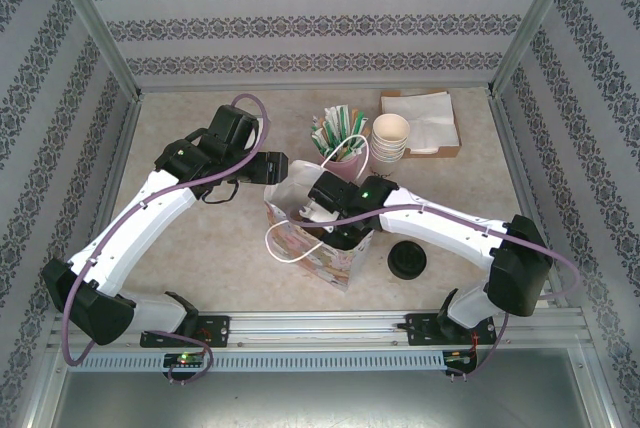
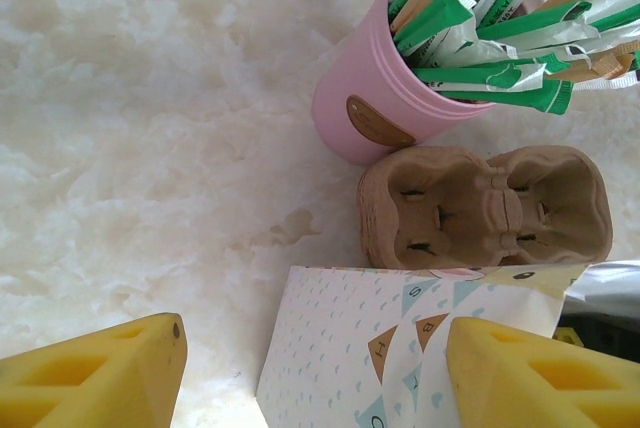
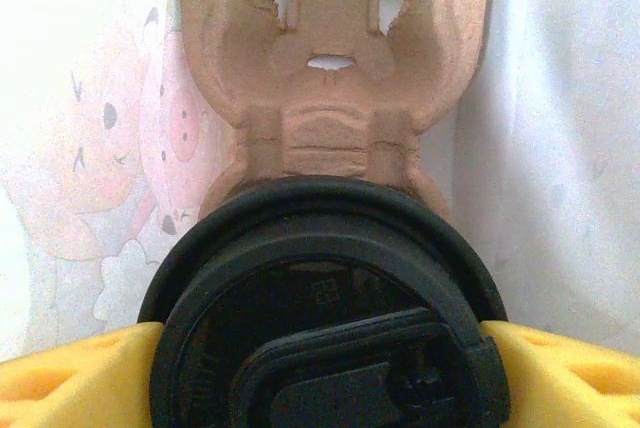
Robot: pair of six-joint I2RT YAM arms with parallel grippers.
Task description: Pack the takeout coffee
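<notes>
The right end effector (image 3: 320,388), opening around the takeout coffee (image 3: 325,288) inside the paper bag (image 1: 322,253), faces the cardboard carrier (image 3: 330,68) at upper frame.

The table (image 2: 150,98) is marbled cream. A pink cup (image 2: 365,108) holds green-and-white sticks (image 2: 500,8). The cup carrier (image 2: 485,208) is brown. The bag (image 2: 330,348) is white with pale blue specks and what look like pink cartoon faces. The takeout coffee (image 3: 320,328) has a black lid. The fingers (image 3: 60,378) are yellow.
</notes>
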